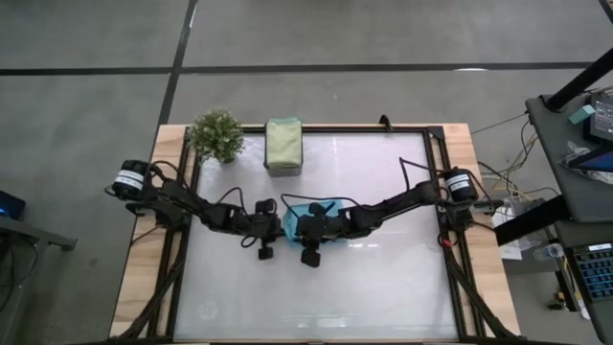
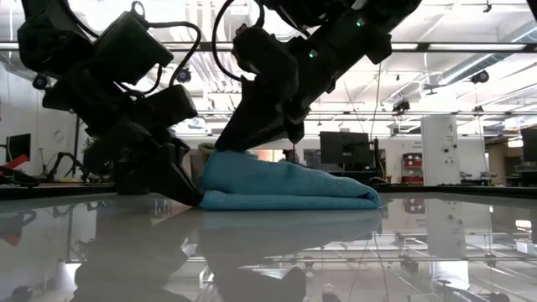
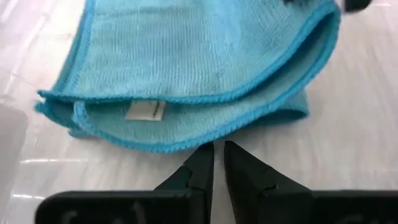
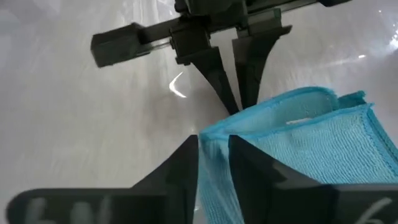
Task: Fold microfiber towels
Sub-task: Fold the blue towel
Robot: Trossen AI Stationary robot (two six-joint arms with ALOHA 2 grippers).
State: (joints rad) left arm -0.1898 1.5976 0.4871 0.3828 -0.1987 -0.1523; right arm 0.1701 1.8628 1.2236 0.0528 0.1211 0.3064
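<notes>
Your right gripper [image 4: 213, 155] is opening at the blue towel [image 4: 323, 140] edge, left gripper [image 3: 218, 163] pressed together alongside, so lay that edge square.

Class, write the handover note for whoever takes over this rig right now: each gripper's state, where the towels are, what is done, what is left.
Left gripper: shut, holding nothing, at the left edge of the light blue towel.
Right gripper: on that towel, a blue edge between its slightly parted fingers.
Towels: the blue one lies folded at table centre; a folded green towel sits at the far edge beside the potted plant.
Done: green folded, blue doubled over.
Left: finish and place the blue one. No other towels in view.
</notes>
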